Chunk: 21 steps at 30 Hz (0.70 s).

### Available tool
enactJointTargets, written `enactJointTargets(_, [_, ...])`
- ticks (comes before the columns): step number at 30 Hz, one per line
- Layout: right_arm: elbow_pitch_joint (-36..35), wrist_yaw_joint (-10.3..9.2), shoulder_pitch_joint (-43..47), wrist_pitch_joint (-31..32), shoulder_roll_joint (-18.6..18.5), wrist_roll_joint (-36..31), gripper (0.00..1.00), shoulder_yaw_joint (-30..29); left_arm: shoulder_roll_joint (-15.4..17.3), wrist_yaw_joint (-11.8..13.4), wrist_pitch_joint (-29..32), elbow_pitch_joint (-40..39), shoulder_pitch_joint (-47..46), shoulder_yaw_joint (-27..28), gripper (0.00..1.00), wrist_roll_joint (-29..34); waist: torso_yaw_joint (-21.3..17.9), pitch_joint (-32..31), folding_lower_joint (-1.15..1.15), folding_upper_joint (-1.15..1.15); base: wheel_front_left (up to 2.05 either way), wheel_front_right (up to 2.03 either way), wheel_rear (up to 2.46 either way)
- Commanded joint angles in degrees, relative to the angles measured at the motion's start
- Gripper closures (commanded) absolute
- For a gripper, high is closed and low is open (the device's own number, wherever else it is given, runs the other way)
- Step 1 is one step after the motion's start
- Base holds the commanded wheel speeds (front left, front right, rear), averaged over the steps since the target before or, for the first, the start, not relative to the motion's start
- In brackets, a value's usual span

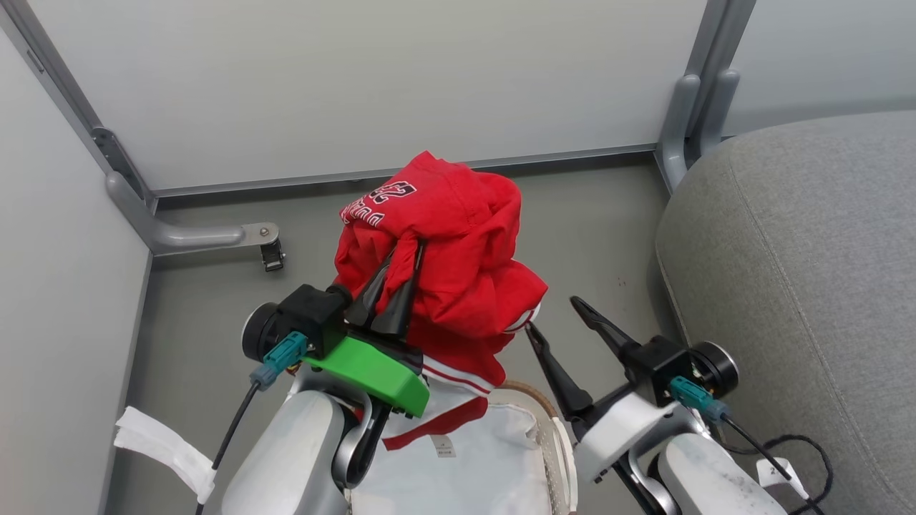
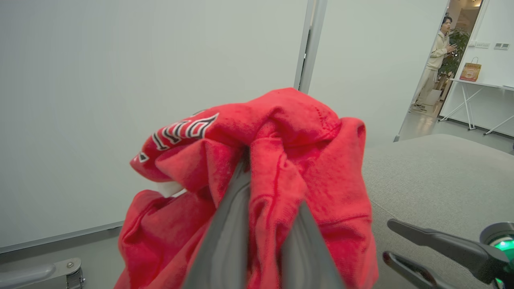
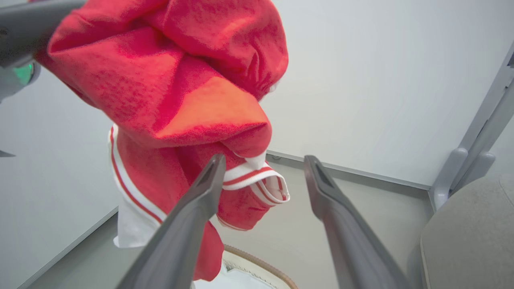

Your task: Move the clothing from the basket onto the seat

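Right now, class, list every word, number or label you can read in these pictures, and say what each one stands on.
"23": dark, outlined in white, seen upside down on the red jersey.
Arched lettering beside that number: creased and partly hidden, not readable.
Print on the white tag below the jersey: too small to read.
Print on the orange bag in the background: too blurred to read.
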Motion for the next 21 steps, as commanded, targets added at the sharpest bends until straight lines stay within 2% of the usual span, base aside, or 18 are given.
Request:
enactJointTargets(1, [-1.21, -0.06, -1.64, -0.27, -0.74, 0.29, 0.00, 2.30, -0.05, -0.20, -0.23, -0.01, -1.18, 0.15, 1.00, -0.14, -0.02, 0.19, 0.00, 0.00, 0.00, 0.00, 0.00])
enactJointTargets(5, [-3.48, -0.06, -5.60, -0.27, -1.52, 1.74, 0.00, 7.85, -0.08, -0.21, -0.23, 0.26, -1.55, -0.01, 1.00, -0.34, 0.10, 0.60, 0.00, 0.00, 0.00, 0.00, 0.00])
enactJointTargets(10, [-2.66, -0.06, -9.65, -0.27, -1.17, 4.38, 0.00, 10.25, -0.12, -0.21, -0.23, -0.53, -2.22, -1.03, 1.00, -1.29, 0.44, 1.19, 0.00, 0.00, 0.00, 0.00, 0.00])
enactJointTargets(17, [6.46, -0.06, -15.65, -0.27, -0.36, 8.04, 0.00, 14.25, -0.11, -0.21, -0.23, -1.61, -2.53, -4.96, 1.00, -3.66, 1.61, 1.94, 0.00, 0.00, 0.00, 0.00, 0.00])
enactJointTargets(21, [8.89, -0.06, -18.75, -0.27, -0.02, 8.22, 0.00, 15.40, -0.11, -0.21, -0.22, -1.49, -2.57, -7.88, 1.00, -5.55, 2.54, 2.33, 0.00, 0.00, 0.00, 0.00, 0.00])
